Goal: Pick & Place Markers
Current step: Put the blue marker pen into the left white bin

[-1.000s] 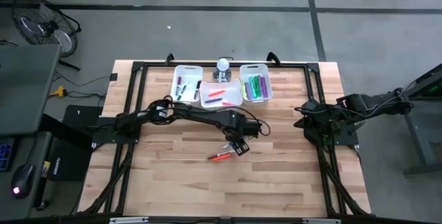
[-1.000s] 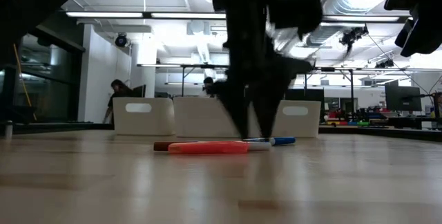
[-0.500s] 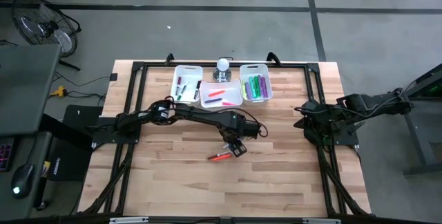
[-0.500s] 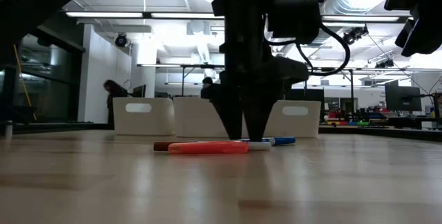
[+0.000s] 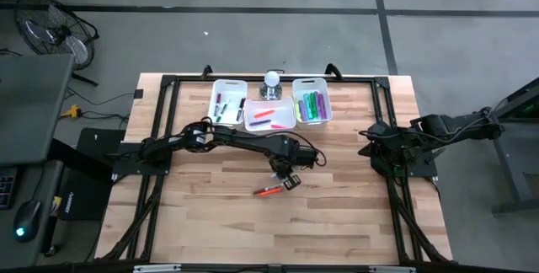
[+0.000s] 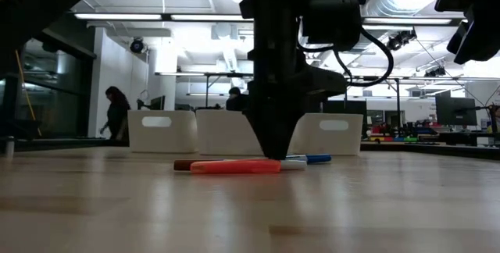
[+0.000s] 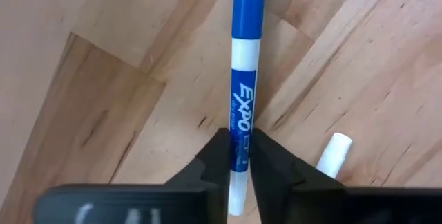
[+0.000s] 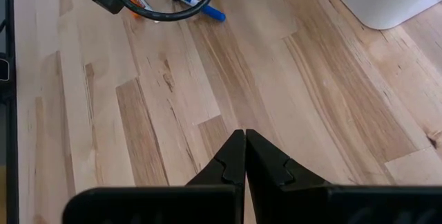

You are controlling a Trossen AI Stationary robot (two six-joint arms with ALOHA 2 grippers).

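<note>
One blue marker (image 7: 243, 79), left tool (image 7: 233, 156) pinching

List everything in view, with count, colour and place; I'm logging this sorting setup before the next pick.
Table: one, light wood, under everything.
Bins: three, white, in a row at the far edge; the left holds a few markers, the middle red or pink ones, the right green and purple ones.
Blue marker: one, blue with a white barrel, on the table mid-board, between the left claw's fingers.
Red markers: two, one dark red and one red-orange, on the table beside the blue one.
Round white object: one, behind the bins.
People: two, dark, in the room beyond.
Left claw: shut on the blue marker.
Right claw: shut, empty, waiting at the right edge.
</note>
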